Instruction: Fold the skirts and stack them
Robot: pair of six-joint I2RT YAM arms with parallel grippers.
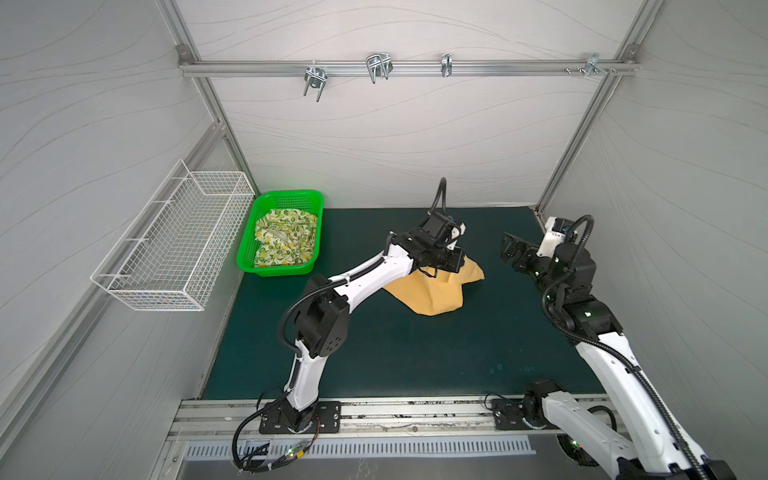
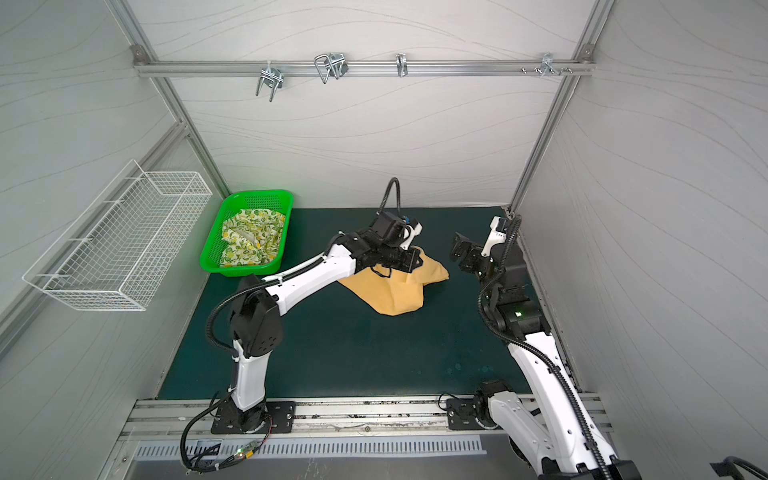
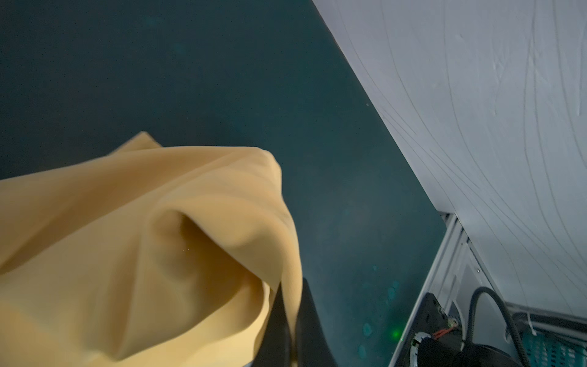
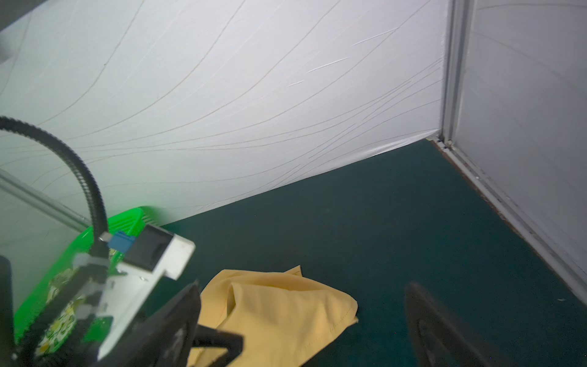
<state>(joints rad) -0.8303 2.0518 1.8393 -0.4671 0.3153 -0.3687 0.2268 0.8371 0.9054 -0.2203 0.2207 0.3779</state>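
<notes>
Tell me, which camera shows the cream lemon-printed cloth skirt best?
Both top views: the cream lemon-printed cloth skirt lies crumpled, unobstructed, in the green plastic basket. The right wrist view catches only a blurred, half-hidden strip; the left wrist view shows none.

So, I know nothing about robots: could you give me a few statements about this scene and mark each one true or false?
1. The left arm's jaws are shut on the yellow skirt. True.
2. The lemon-print skirt is spread flat on the dark green mat. False: it lies crumpled in the green basket.
3. The right arm's jaws grip the yellow skirt too. False: they stand wide open beside it, holding nothing.
4. The white wire basket hangs on the side wall, off the mat. True.
</notes>
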